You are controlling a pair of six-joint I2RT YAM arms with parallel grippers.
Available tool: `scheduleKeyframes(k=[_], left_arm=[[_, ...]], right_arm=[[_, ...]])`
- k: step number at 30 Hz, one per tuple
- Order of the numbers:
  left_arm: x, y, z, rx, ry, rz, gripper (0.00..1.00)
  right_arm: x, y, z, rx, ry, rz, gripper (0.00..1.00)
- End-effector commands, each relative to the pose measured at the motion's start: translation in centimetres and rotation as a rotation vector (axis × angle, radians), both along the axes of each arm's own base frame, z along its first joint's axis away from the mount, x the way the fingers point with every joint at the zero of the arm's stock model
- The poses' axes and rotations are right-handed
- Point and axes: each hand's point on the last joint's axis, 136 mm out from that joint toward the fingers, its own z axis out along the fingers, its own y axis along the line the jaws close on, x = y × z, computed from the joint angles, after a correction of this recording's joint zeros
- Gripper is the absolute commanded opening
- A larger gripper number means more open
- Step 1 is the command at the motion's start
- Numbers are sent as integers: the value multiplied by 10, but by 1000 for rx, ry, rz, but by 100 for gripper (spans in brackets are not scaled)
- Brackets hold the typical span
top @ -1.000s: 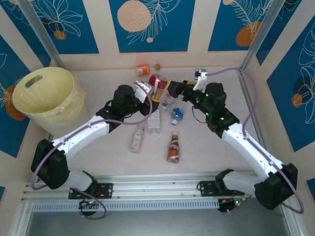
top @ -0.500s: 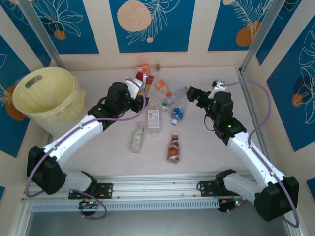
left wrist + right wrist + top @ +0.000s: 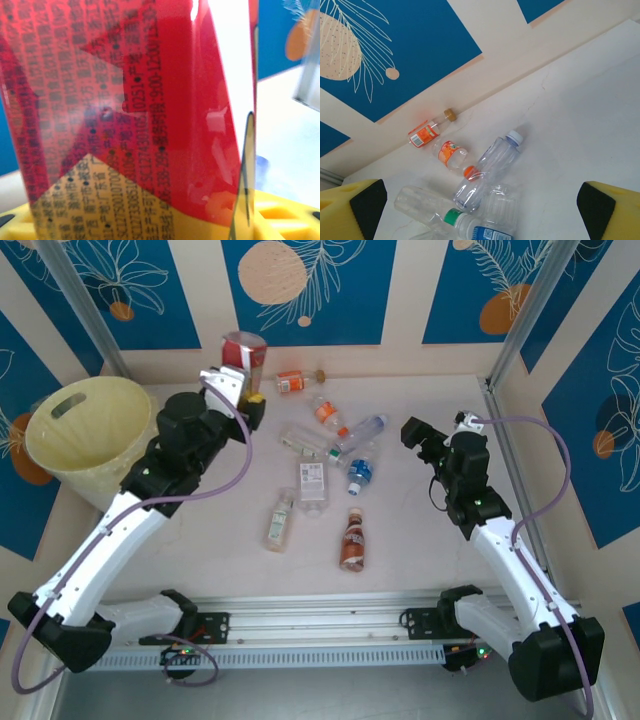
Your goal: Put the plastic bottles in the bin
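My left gripper (image 3: 248,382) is shut on a bottle with a red and yellow label (image 3: 243,349), held upright in the air to the right of the pale-yellow bin (image 3: 93,430). That printed label (image 3: 125,125) stands close up between my left gripper's yellow fingers (image 3: 282,216). Several bottles lie on the table: orange-labelled ones (image 3: 292,381) (image 3: 325,412), a clear one (image 3: 362,430), a blue-labelled one (image 3: 359,472), a white-labelled one (image 3: 313,480). My right gripper (image 3: 420,435) is open, right of the pile. Between its fingers (image 3: 365,205) I see the clear bottle (image 3: 490,167).
A green-tinted bottle (image 3: 279,520) and a brown bottle (image 3: 351,538) lie nearer the arms' bases. The back wall is close behind the orange-labelled bottle (image 3: 426,132). A metal post (image 3: 525,310) stands at the table's far right corner.
My left gripper lifted the red-labelled bottle out of the pile and swung it up and left toward the bin. My right arm drew back to the right, away from the pile.
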Motion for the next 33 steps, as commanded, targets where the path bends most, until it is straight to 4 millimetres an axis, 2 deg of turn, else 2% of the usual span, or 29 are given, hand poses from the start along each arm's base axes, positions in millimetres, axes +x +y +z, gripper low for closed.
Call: scheduleKeyframes(k=[1, 6, 8, 12, 16, 19, 22, 26, 29, 33], left_arm=[[5, 63, 49, 26, -118, 223, 41], [11, 149, 50, -27, -27, 460, 39], [8, 175, 47, -61, -17, 549, 39], [6, 207, 27, -127, 72, 637, 40], [8, 221, 0, -144, 151, 685, 40], [11, 246, -21, -143, 176, 769, 41], [18, 266, -47, -269, 255, 756, 41], [30, 274, -72, -497, 309, 648, 41], [36, 281, -85, -605, 323, 609, 41], [49, 270, -108, -690, 411, 526, 42]], right_arm=[[0, 2, 7, 36, -8, 9, 100], [1, 1, 1, 51, 8, -3, 100], [1, -1, 0, 61, 12, -13, 100], [5, 1, 3, 77, 11, -9, 100], [8, 4, 4, 82, 21, 3, 100], [9, 5, 4, 84, 27, 11, 100], [9, 6, 4, 85, 31, 13, 100], [8, 5, 1, 89, 40, 9, 100], [8, 5, 0, 91, 44, 9, 100], [8, 4, -2, 87, 49, 4, 100]])
